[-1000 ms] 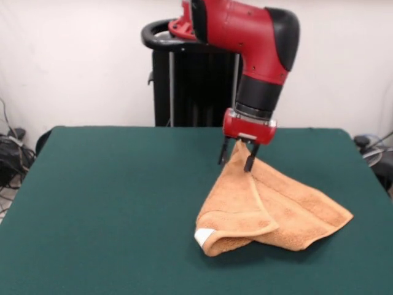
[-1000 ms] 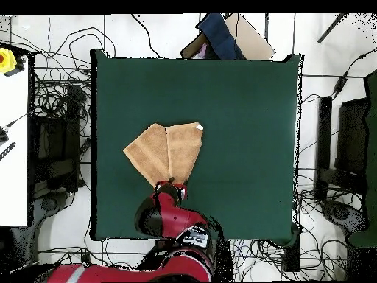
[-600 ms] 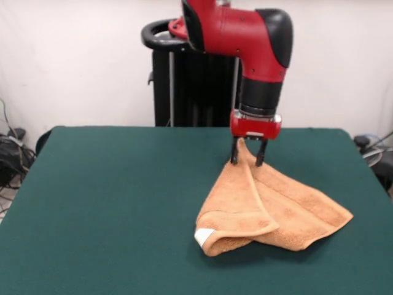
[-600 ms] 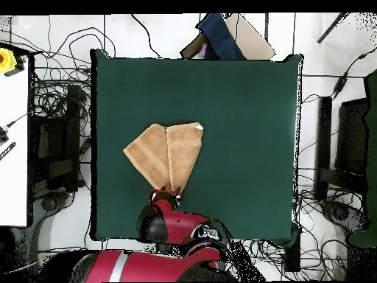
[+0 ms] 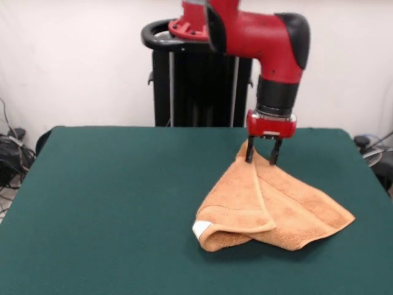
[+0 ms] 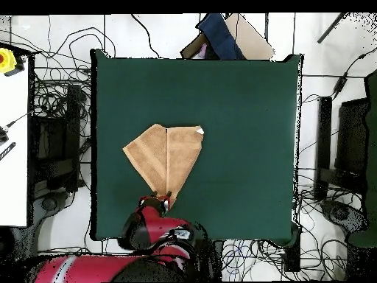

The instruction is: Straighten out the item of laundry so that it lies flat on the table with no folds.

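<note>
Now my gripper (image 5: 263, 158), jaws open at the towel's (image 5: 276, 206) far corner, has barely moved it; towel remains folded double, so flattening isn't finished.

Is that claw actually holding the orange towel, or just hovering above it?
Touching. In the front view the gripper has both fingers around a raised peak of the towel, with the cloth pulled up between them off the table.
</note>
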{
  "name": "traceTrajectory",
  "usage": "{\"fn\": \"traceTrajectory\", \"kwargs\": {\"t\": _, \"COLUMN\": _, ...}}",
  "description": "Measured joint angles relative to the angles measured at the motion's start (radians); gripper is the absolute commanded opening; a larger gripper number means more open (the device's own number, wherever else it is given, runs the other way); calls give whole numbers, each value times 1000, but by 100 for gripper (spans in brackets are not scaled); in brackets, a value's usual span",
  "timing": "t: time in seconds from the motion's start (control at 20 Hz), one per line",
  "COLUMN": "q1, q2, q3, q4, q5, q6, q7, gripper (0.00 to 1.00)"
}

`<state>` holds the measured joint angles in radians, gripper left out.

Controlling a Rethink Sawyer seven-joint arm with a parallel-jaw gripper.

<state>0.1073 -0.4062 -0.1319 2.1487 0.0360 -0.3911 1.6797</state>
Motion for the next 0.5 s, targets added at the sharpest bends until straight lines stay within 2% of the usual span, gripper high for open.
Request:
{"fn": "traceTrajectory", "kwargs": {"t": 0.25, "q1": 244, "q2": 55, "q3": -128, "q4": 0, "q5": 201, "q6": -143, "q7": 0, "gripper": 100}}
{"fn": "traceTrajectory", "kwargs": {"t": 0.5, "q1": 326, "q2": 69, "q3": -180, "q4": 0, "q5": 272, "q6": -188, "q7": 0, "gripper": 100}}
